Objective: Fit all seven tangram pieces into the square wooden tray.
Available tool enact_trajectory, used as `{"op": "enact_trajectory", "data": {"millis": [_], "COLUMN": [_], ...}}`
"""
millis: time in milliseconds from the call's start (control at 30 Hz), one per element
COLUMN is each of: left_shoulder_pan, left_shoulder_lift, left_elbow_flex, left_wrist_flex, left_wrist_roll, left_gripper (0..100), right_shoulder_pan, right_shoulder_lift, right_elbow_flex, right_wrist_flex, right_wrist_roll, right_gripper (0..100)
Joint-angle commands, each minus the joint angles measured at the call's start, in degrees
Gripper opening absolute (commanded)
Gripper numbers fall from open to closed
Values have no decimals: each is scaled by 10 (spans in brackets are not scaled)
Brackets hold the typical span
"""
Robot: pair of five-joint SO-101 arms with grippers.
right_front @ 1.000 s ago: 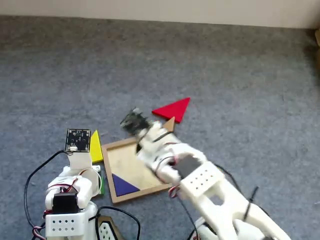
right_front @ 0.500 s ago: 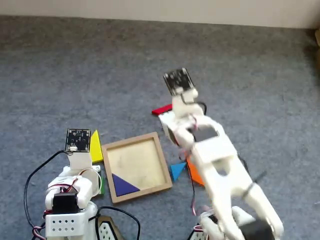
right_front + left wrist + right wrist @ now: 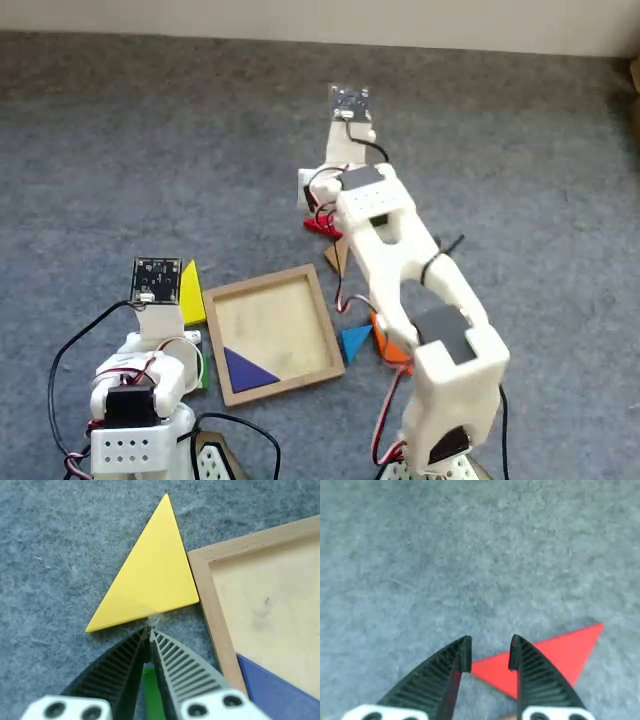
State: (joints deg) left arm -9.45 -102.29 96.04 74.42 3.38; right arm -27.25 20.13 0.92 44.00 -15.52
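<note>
Right fingers (image 3: 445,675) have swung off the square wooden tray (image 3: 260,281) to the far side of the grey surface (image 3: 500,150). They stand narrowly parted, with a corner of the red triangle (image 3: 555,650) between them. Left fingers (image 3: 175,660) are pressed together, tips at the edge of the yellow triangle (image 3: 150,575) beside the tray. A dark blue triangle (image 3: 243,370) lies in the tray. A light blue triangle (image 3: 353,342) and an orange piece (image 3: 392,350) lie outside it.

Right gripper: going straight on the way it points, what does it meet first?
Probably the red triangle; its corner lies between the open right gripper's fingertips, though height above it is unclear.
</note>
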Motion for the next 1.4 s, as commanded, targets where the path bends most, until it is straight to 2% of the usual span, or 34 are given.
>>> {"op": "enact_trajectory", "data": {"millis": [0,200,400,700,833,1033,1167,1367], "left_shoulder_pan": [-7,-7,-7,-7,-7,-7,-7,-7], "left_shoulder_lift": [-4,-4,-4,-4,-4,-4,-4,-4], "left_elbow_flex": [12,12,12,12,12,12,12,12], "left_wrist_flex": [4,4,4,4,4,4,4,4], "left_wrist_roll": [-5,-5,-5,-5,-5,-5,-5,-5], "left_gripper": [7,7,7,7,7,7,7,7], "right_shoulder_pan": [11,21,64,96,108,140,144,142], "right_shoulder_lift": [28,96,95,51,29,-52,-138,-240], "right_elbow_flex": [-63,-70,-87,-117,-116,-104,-24,153], "right_wrist_flex": [1,11,190,393,452,468,461,332], "right_wrist_roll": [-7,-6,1,212,268,336,378,386], "right_gripper": [135,135,135,135,134,134,134,134]}}
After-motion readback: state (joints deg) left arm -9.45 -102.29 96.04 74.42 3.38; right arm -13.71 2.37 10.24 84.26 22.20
